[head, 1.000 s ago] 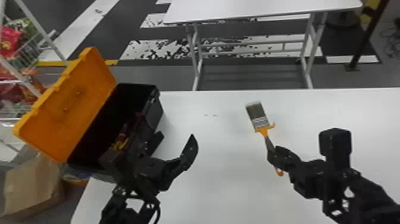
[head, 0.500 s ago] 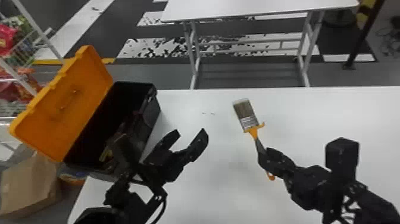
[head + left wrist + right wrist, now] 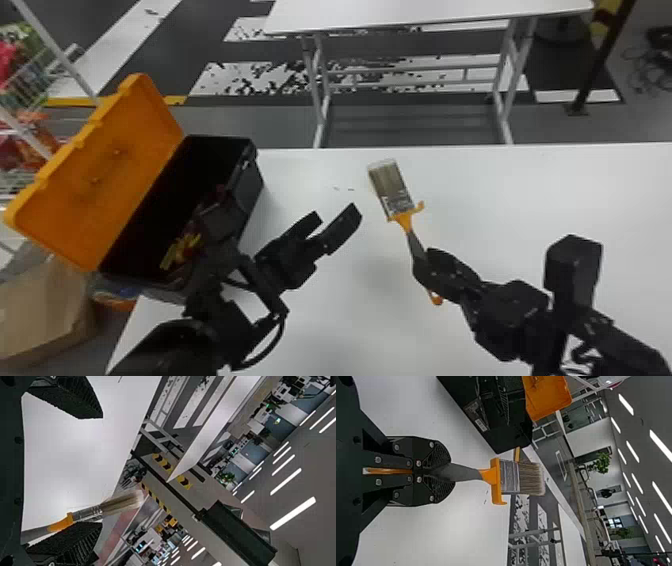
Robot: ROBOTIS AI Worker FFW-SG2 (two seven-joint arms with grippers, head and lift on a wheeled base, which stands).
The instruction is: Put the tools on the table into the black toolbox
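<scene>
**Flat paintbrush with orange-and-grey handle (image 3: 400, 204) pending stow; handover looking likely**

Right gripper (image 3: 453, 471) is clenching the brush by its handle, bristles pointing away, above the table. Left gripper (image 3: 336, 214) is waiting empty, fingers spread, between brush and box, not touching the brush. Black plastic toolbox with open orange lid (image 3: 248, 185) is sitting at the table's left side, with some yellow and red items (image 3: 182, 247) lying inside.

Step in hand, my read: passing the brush across. Next move is probably needing the left fingers lined up around the handle and closing before the right lets go. Risk: the wide orange collar could be snagging a finger.

Surface: smooth white tabletop (image 3: 500, 200), a couple of small dark marks (image 3: 344, 189) showing beyond the grippers. Room: second white table (image 3: 425, 12) is standing beyond, brown cardboard box (image 3: 45, 310) is resting off the left side, strip lights (image 3: 293, 513) are glowing overhead.
</scene>
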